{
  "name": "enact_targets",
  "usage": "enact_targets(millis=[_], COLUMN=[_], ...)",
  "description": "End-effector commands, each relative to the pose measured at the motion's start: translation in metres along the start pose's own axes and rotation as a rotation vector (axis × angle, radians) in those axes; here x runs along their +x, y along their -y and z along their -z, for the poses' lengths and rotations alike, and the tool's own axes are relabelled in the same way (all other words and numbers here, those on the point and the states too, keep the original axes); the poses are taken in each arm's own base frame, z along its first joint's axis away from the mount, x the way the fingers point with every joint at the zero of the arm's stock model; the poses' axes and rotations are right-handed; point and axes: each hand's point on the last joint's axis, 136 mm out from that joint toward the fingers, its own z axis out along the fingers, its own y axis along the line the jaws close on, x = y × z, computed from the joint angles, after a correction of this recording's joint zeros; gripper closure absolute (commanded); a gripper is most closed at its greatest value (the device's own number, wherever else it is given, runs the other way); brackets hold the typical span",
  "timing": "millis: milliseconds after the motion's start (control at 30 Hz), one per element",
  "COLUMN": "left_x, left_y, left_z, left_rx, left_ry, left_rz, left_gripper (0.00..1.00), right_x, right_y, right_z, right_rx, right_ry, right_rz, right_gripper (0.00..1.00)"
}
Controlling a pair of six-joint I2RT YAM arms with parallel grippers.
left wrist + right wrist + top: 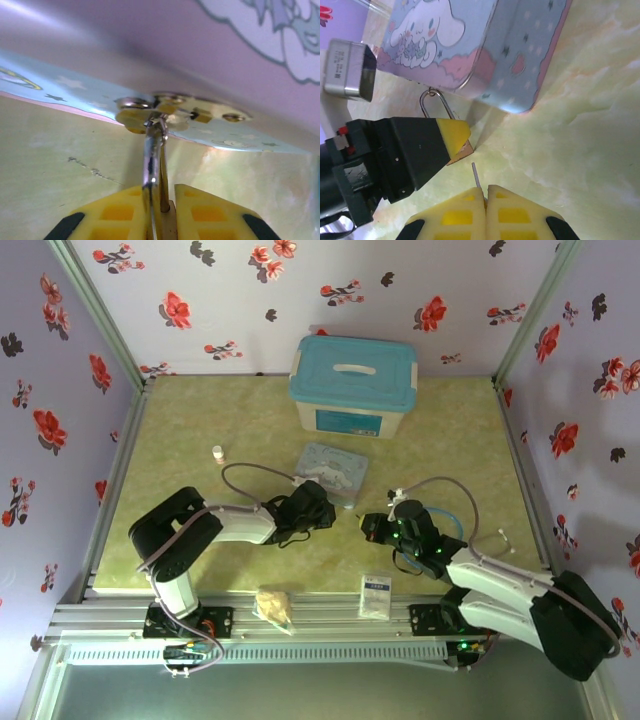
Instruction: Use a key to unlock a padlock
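Note:
The padlock point(169, 222) is a small brass block, and its silver shackle point(151, 165) runs up to the hasp on the pastel cartoon tin point(240, 65). My left gripper point(161, 200) is shut on the padlock's body. In the right wrist view a brass corner of the padlock point(463, 150) pokes out under the left gripper's yellow fingertip point(451, 134), beside the tin point(470, 45). My right gripper point(485, 194) is shut on the key point(476, 175). Its thin blade sticks out and ends a short gap from the padlock. From above, both grippers point(318, 510) point(374, 527) meet just below the tin point(333, 472).
A white box with a blue lid point(352, 387) stands at the back. A small white bottle point(217, 452) is left of the tin. A white packet point(376, 596) and a tan crumpled lump point(275, 606) lie at the near edge. Flowered walls close in three sides.

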Motion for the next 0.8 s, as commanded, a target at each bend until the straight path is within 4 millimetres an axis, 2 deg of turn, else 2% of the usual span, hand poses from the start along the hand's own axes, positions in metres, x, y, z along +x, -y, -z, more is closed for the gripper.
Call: enact_targets(millis=[0,167,300,433,600,733,767], left_x=[0.006,-0.001,-0.016,-0.029,-0.040,-0.042,-0.041], left_y=[-0.001,0.004,0.011,0.019,0.029,0.031,0.029], left_z=[0.001,0.006,0.014,0.023,0.032,0.033,0.033], left_rx=[0.001,0.057,0.209,0.337,0.406,0.476,0.477], left_ry=[-0.002,0.019,0.075,0.126,0.165,0.193,0.203], left_rz=[0.007,0.081,0.306,0.464,0.512,0.595,0.609], left_gripper=[0.88,0.92,1.00,1.00,1.00,1.00,1.00], right_x=[-0.002,0.004,0.008,0.009,0.009,0.002,-0.002], right_y=[-0.016,-0.021,-0.028,-0.029,-0.039,-0.028,-0.030], right_z=[-0.004,-0.007,-0.013,-0.019,-0.020,-0.022,-0.022], right_rx=[-0.078,-0.103,-0.194,-0.261,-0.352,-0.349,-0.366], right_ry=[0.000,-0.046,-0.079,-0.103,-0.147,-0.137,-0.128], right_rz=[-0.086,-0.132,-0.246,-0.295,-0.308,-0.374,-0.390], right_gripper=[1.00,1.00,1.00,1.00,1.00,1.00,1.00])
